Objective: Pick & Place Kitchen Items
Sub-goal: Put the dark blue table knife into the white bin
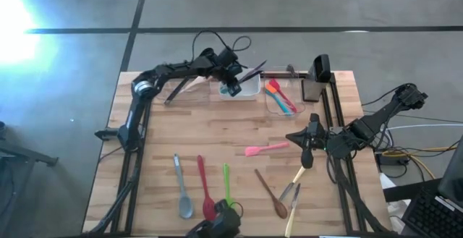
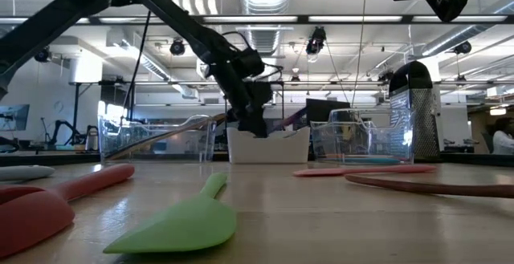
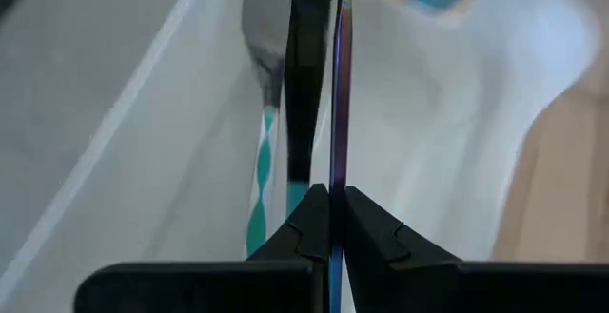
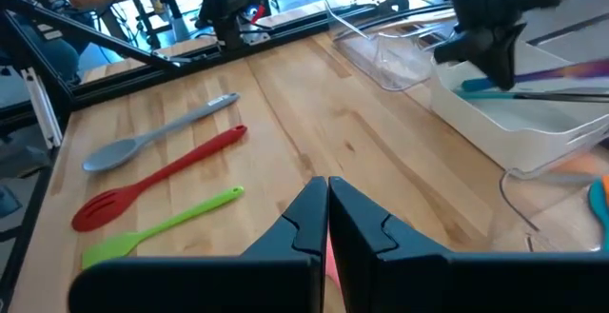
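- The left gripper (image 1: 233,86) is out over the white tub (image 1: 249,90) at the far side of the table (image 1: 217,133), fingers pinched tight on a thin purplish utensil (image 3: 340,85) that runs straight out between them.
- From its wrist I can make out a teal-striped handle (image 3: 259,175) and a dark utensil (image 3: 306,75) lying in that tub; what kind each one is, I honestly can't tell from so close.
- A clear tub (image 1: 281,97) just beside the white one holds a red spatula (image 1: 278,93) and an orange one with a blue handle (image 1: 288,102).
- Another clear tub (image 1: 187,90) on the other side of the white tub has a wooden utensil (image 2: 173,133) leaning in it.
- The right gripper (image 1: 307,157) hangs above the table's right side, fingers pressed together with nothing in them.
- The pink spatula (image 1: 266,149) lies just beside that gripper, toward the middle of the table.
- Along the near edge lie a grey spoon (image 1: 182,187), a red slotted spoon (image 1: 205,189) and a green spatula (image 1: 226,184), side by side, apart.
- Farther right lies a wooden spoon (image 1: 270,193), then cream-handled cutlery (image 1: 293,194) close together.
- A metal box grater (image 1: 312,90) stands by the far right corner.
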Controlling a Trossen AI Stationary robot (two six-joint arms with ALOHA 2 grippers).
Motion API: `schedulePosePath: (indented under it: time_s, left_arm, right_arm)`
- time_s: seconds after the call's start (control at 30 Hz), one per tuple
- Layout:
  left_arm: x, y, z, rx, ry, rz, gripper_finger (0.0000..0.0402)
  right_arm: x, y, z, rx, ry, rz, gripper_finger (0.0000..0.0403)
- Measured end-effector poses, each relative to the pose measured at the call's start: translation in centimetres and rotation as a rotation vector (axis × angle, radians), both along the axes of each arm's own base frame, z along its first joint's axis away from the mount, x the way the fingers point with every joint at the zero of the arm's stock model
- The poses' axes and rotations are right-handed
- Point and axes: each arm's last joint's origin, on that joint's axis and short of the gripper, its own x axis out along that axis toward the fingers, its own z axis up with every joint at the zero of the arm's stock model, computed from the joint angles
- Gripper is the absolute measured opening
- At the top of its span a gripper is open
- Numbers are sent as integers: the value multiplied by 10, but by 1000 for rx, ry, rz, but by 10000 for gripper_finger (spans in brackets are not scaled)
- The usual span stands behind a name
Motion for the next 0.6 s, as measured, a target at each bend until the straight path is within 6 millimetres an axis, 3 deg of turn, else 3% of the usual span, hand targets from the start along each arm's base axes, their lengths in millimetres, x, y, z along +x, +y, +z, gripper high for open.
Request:
schedulePosePath:
  time_s: [0.6]
  left_arm:
    - [-3, -3, -8, -5, 94, 53, 17]
  right_arm:
    - [0, 0, 0, -7, -2, -9, 8]
